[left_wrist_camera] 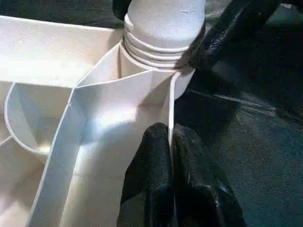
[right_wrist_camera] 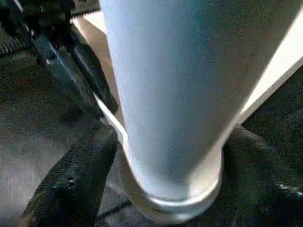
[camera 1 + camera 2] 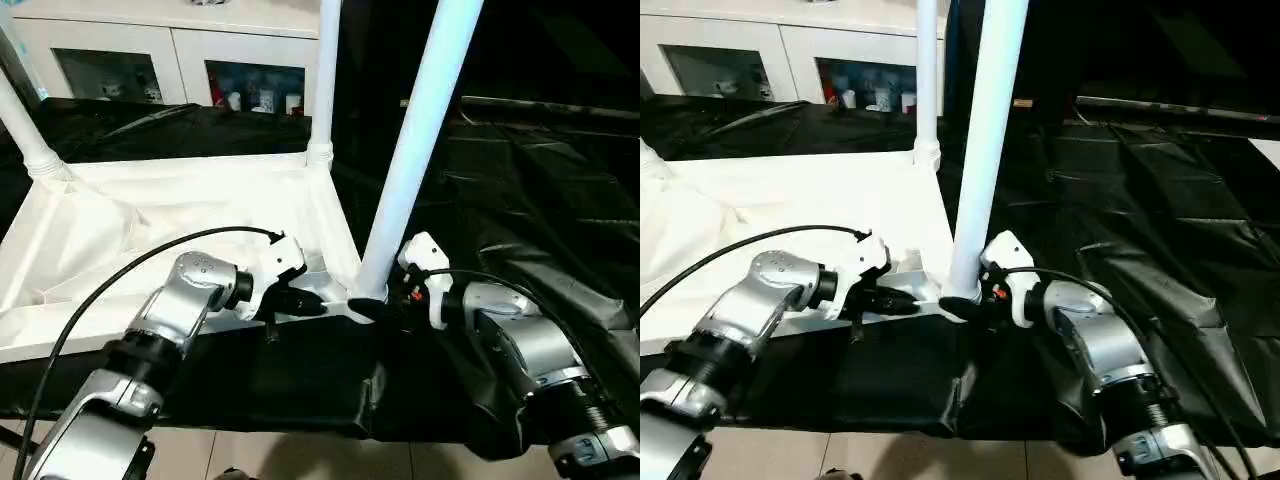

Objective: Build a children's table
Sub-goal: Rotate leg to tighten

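— White plastic took up most of what you had in front of you: the table top [image 3: 150, 225] lay upside down on the black sheet [image 3: 540, 180], its rim facing up. Take the near corner socket [image 1: 161, 56] as your landmark.

— What stood in that socket?

— One tube leg [image 3: 415, 150], upright with a slight lean, its ribbed end seated in the socket. A second leg [image 3: 325, 80] stood at the far corner on the same side, and a third leg [image 3: 25, 130] rose at the far corner across from it.

— And your grippers?

— Your left gripper [image 1: 171, 156] was pressed together on the thin wall of the rim just beside the socket; the left wrist view showed its two black fingers [image 1: 149, 175] pinching that wall between them, which the head views left too small to judge. Your right gripper [image 3: 372, 305] sat at the foot of the leg on the other side of the socket. The right wrist view showed the leg's base close up, one black finger [image 2: 75, 175] beside it and dark on the opposite side; whether it squeezed the leg I could not tell.

— Anything beyond the top?

— A white cabinet [image 3: 180, 50] with glass fronts, well past the far corner.
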{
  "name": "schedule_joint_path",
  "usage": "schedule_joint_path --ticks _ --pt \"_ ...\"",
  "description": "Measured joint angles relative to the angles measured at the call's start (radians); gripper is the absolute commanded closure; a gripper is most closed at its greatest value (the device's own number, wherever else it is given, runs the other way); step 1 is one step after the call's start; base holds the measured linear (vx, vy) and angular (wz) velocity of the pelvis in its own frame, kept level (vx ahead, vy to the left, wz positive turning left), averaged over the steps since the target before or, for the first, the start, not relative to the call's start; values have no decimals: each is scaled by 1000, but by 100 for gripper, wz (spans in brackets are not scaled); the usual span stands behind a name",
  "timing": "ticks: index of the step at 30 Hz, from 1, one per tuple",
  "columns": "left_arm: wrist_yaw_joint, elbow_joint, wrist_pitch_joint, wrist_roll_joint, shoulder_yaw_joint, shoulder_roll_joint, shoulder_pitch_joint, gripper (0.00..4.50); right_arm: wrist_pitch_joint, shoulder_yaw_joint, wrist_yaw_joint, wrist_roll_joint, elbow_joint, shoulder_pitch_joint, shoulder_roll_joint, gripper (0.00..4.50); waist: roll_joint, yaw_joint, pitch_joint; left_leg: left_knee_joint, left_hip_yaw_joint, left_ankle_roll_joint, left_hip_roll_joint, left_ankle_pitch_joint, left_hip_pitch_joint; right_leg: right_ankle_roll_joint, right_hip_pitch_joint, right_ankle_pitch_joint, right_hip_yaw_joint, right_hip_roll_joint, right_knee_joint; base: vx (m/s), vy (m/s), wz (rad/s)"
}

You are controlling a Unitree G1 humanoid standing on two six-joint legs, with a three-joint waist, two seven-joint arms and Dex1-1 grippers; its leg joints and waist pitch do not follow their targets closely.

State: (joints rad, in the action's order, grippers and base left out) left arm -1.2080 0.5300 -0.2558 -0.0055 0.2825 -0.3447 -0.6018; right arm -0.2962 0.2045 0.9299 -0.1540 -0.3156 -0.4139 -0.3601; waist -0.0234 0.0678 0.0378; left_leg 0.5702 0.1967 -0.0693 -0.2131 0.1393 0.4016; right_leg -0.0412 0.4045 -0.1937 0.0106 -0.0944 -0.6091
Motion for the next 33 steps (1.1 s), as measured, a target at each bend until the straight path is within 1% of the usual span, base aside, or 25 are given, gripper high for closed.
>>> schedule_joint_path --ticks 1,3,4,6,11,13,16,18,22,24,26,28,30,32,33 --pt "-3 0 -1 0 0 0 0 450 0 0 0 0 0 0 0 122 0 0 0 0 0 0 0 0 0 0 0 0 0 0 0 0 0 0" --pt "-7 0 -2 0 0 0 0 450 0 0 0 1 0 0 -2 154 0 0 0 0 0 0 0 0 0 0 0 0 0 0 0 0 0 0" --pt "-7 0 -2 0 0 0 0 450 0 0 0 1 0 0 -2 154 0 0 0 0 0 0 0 0 0 0 0 0 0 0 0 0 0 0" --pt "-7 0 -3 0 0 0 0 450 0 0 0 2 0 0 -2 168 0 0 0 0 0 0 0 0 0 0 0 0 0 0 0 0 0 0" --pt "-7 0 -5 0 -2 0 1 450 2 -1 -9 8 -1 0 3 179 0 -1 0 0 0 0 0 0 0 0 0 0 0 0 -1 0 0 0" --pt "7 4 -8 0 -8 3 1 450 1 -10 -42 8 -8 4 25 180 0 -3 0 1 0 0 0 0 -1 0 0 0 0 0 -1 0 0 0" --pt "71 33 -7 10 -18 29 -12 450 0 -46 -155 10 -37 8 84 180 0 -9 -1 2 0 0 1 0 -2 1 -1 1 -1 0 -1 0 0 0" --pt "159 82 0 40 -23 81 -43 450 -4 -79 -282 31 -64 3 140 180 1 -10 -1 4 0 0 2 0 -2 2 -2 2 -2 0 -1 0 0 0" --pt "293 138 0 68 -24 154 -75 450 -13 -119 -467 54 -111 -26 213 181 2 -10 -2 4 -1 0 4 0 -5 2 -4 2 -4 -2 -1 0 0 0" --pt "383 179 -3 87 -33 200 -96 450 -19 -159 -586 56 -163 -61 276 181 2 -10 -3 4 -1 0 4 0 -8 -2 -7 0 -4 -2 -1 0 0 0" --pt "459 211 -8 99 -34 246 -116 450 -18 -181 -682 74 -208 -96 306 181 3 -9 -3 4 -3 0 4 0 -8 -3 -7 0 -5 -3 -1 0 0 0" --pt "490 227 -9 101 -37 267 -122 450 -1 -188 -717 83 -234 -109 316 181 5 -9 -4 4 -3 0 5 0 -8 -4 -7 0 -6 -4 -1 0 0 0" --pt "496 234 -9 101 -43 271 -125 450 13 -188 -730 86 -249 -115 321 181 6 -9 -5 3 -3 0 6 0 -8 -5 -7 -1 -6 -5 -1 0 0 0" --pt "495 237 -8 101 -46 271 -127 450 43 -188 -726 88 -263 -116 322 181 7 -9 -5 3 -3 0 6 0 -7 -5 -7 -1 -5 -5 -1 0 0 0" --pt "494 239 -8 101 -47 271 -129 450 52 -188 -725 88 -269 -116 322 125 7 -9 -5 2 -3 0 6 0 -7 -5 -7 -1 -5 -5 -1 0 0 0"
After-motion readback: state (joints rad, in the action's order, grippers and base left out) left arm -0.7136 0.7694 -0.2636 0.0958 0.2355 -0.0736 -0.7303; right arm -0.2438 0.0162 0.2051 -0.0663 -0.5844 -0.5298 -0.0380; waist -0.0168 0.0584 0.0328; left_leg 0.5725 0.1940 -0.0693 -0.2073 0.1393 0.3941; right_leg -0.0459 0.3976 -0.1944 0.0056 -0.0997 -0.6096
